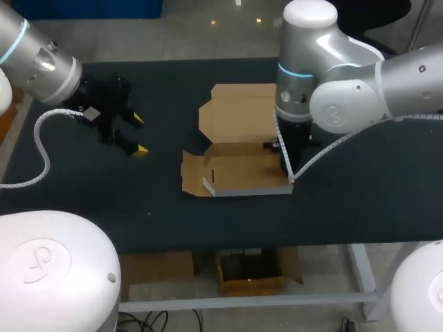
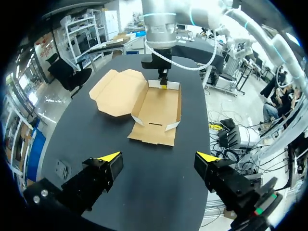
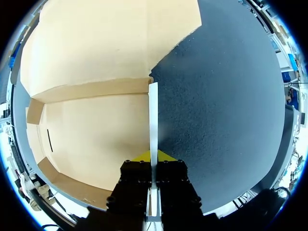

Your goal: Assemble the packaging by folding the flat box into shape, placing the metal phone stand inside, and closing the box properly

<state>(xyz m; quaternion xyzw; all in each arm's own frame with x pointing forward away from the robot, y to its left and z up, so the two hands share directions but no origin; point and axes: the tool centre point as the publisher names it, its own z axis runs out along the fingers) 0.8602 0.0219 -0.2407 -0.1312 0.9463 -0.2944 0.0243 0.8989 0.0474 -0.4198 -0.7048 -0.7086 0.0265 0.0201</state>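
- Cardboard box (image 1: pixel 239 169): plain tan inside, white on the outer wall faces, thin dark slot in the floor.
- Table (image 1: pixel 346 200): dark charcoal, finely speckled.
- Left gripper (image 1: pixel 140 135): black, bright yellow tips.
- Right gripper (image 3: pixel 153 156): black, yellow tips against the white wall.
- Left arm (image 1: pixel 34 62) and right arm (image 1: pixel 346 90): glossy silver-grey, cyan ring each.
- Coiled cable (image 1: pixel 41 149), far left: white.

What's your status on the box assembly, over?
Right gripper shut on upright side wall of open brown cardboard box. Left gripper open, apart from it. Metal phone stand on the table.
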